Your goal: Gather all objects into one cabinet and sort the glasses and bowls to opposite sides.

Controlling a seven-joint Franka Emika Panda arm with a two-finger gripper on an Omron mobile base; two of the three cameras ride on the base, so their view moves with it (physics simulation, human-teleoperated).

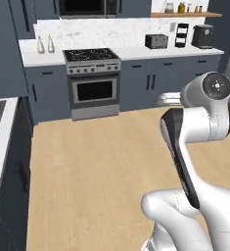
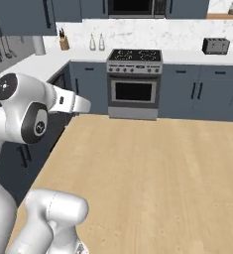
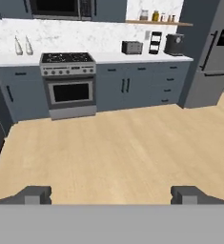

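The pincer (image 3: 111,194) stands spread wide, holding nothing, facing the stove (image 3: 68,83) across bare floor.

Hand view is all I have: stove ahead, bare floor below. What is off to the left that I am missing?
Observer: A white counter runs along the left side, close beside the base.
Operator: Anything on the back counter left of the bottles?
Observer: A knife block stands near the corner, left of them.
Operator: And how is the arm sitting?
Observer: The arm is folded up over the base, elbow high.
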